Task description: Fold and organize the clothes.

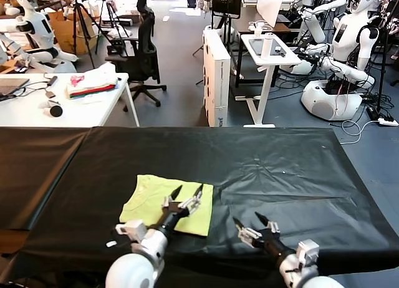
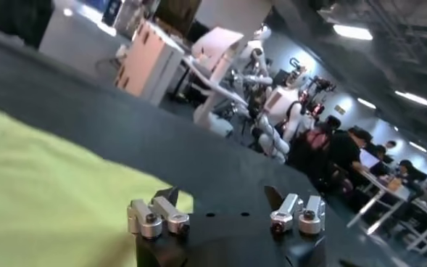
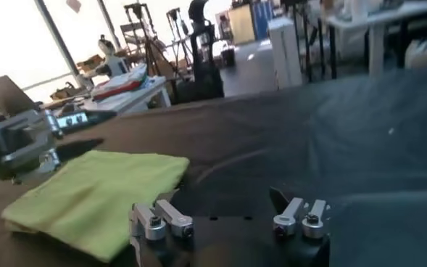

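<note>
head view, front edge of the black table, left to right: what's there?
Lime-yellow T-shirt, folded flat → left gripper, open above the shirt's right part → bare black table cover → right gripper, open, holding nothing.

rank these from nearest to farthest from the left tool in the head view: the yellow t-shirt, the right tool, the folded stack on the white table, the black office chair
1. Yellow T-shirt: directly under the open left tool.
2. Right tool: beside it, on the robot's right over the black cloth.
3. Folded stack: far off to the left on the white table.
4. Black office chair: just behind that table, slightly farther.
</note>
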